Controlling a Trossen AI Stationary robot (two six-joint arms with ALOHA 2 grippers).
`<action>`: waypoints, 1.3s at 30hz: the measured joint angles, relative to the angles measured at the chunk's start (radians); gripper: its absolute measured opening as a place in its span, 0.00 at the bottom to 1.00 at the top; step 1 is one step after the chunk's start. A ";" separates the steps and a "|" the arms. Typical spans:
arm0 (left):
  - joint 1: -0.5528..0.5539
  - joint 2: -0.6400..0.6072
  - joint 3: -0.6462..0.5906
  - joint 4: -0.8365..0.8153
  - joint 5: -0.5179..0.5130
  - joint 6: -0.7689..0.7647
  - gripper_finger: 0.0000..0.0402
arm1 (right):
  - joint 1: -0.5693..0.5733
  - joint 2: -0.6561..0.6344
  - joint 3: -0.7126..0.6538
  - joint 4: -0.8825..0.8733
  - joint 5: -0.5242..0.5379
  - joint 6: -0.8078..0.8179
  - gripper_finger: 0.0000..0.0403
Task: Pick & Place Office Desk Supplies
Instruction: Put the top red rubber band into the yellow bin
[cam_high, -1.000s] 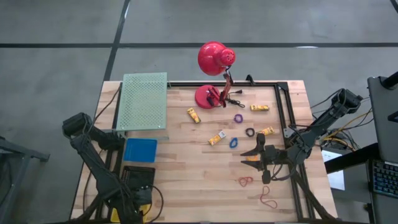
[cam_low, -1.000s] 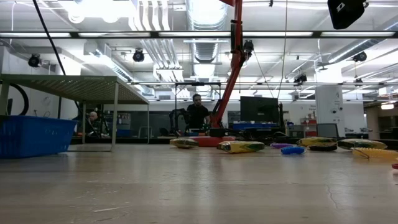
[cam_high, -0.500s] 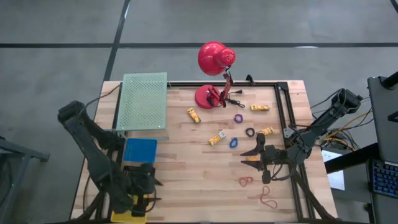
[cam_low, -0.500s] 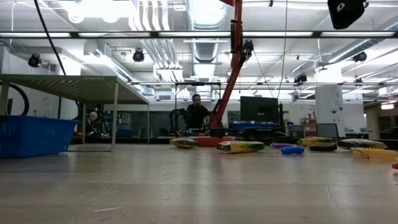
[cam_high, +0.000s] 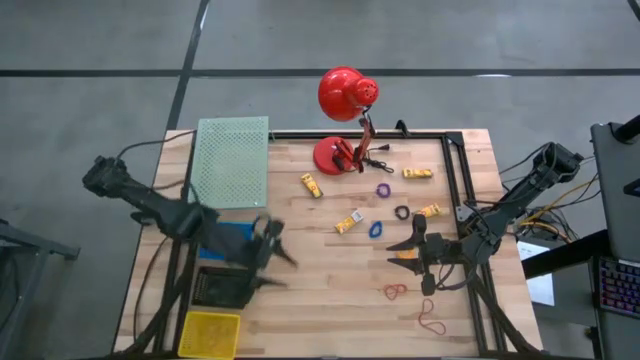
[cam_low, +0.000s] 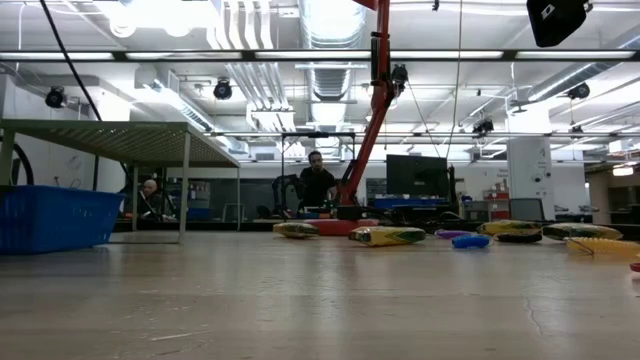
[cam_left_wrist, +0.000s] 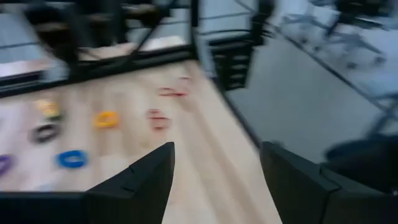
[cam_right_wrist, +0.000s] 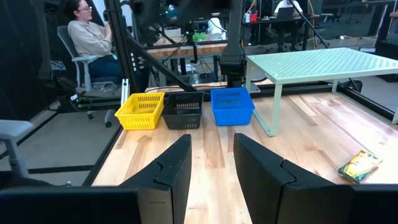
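Observation:
The office desk supplies lie on the table's right half: yellow pieces (cam_high: 312, 185) (cam_high: 348, 221) (cam_high: 418, 173) (cam_high: 430, 210), a purple ring (cam_high: 383, 190), a black ring (cam_high: 402, 212), a blue ring (cam_high: 376, 229) and red rubber bands (cam_high: 395, 292) (cam_high: 432, 322). My left gripper (cam_high: 272, 252) hangs open above the table beside the blue basket (cam_high: 225, 240). In its wrist view its fingers (cam_left_wrist: 214, 177) hold nothing, with an orange ring (cam_left_wrist: 107, 118) farther off. My right gripper (cam_high: 407, 246) hovers open near the rings, nothing between its fingers (cam_right_wrist: 211, 165).
A green mesh shelf (cam_high: 232, 162) stands at the far left. In front of it are the blue basket, a black basket (cam_high: 222, 288) and a yellow basket (cam_high: 210, 333). A red desk lamp (cam_high: 345, 95) stands at the far middle. A person (cam_right_wrist: 87, 37) sits beyond the table.
My left gripper has swung from over the yellow basket at the near left corner up and toward the table's middle and far edge, rolling about its own line as it went. The yellow basket now lies uncovered. Its fingers stay open.

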 joint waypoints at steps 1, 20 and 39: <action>0.028 -0.013 0.000 0.000 -0.005 0.003 0.59 | 0.000 0.000 0.000 0.000 0.000 0.000 0.29; 0.079 -0.385 -0.285 0.115 -0.018 0.130 0.58 | 0.001 0.000 0.000 0.000 0.000 0.000 0.29; 0.082 -0.753 -0.510 0.135 -0.026 0.138 0.58 | 0.000 0.000 0.000 0.000 0.000 -0.003 0.29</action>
